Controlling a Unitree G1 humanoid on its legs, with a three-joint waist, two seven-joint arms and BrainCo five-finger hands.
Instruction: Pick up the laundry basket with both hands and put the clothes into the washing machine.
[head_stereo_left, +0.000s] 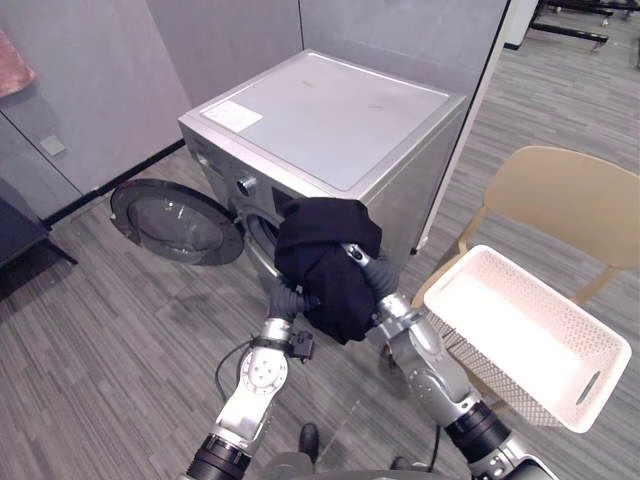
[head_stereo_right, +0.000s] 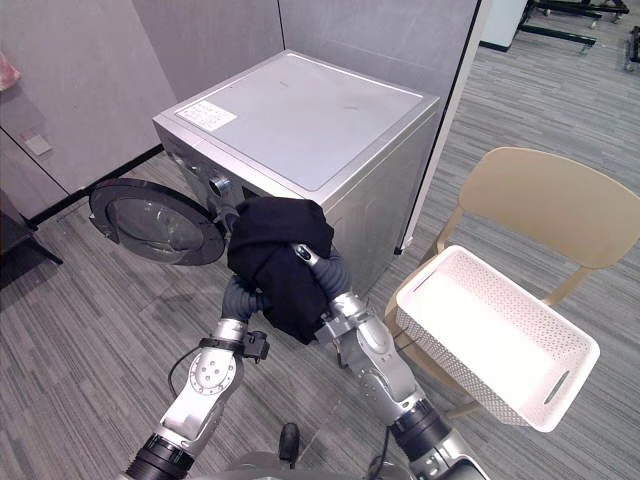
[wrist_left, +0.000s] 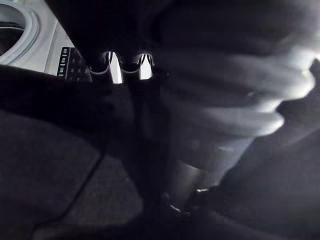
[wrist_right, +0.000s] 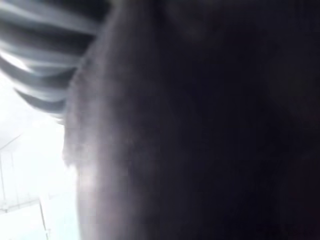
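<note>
A bundle of black clothes (head_stereo_left: 325, 255) hangs in front of the washing machine's (head_stereo_left: 330, 120) round opening (head_stereo_left: 260, 237), held up between both hands. My right hand (head_stereo_left: 357, 256) has a silver finger curled over the top of the bundle, its ribbed wrist cover just below. My left hand (head_stereo_left: 284, 300) is buried under the cloth's lower left side. The machine's glass door (head_stereo_left: 175, 222) lies swung open to the left. The white laundry basket (head_stereo_left: 455, 262) stands with nothing in it on a chair at the right.
The tan chair (head_stereo_left: 570, 195) under the basket stands right of the machine. Grey wall panels rise behind and left of the machine. A dark piece of furniture (head_stereo_left: 15, 235) sits at the left edge.
</note>
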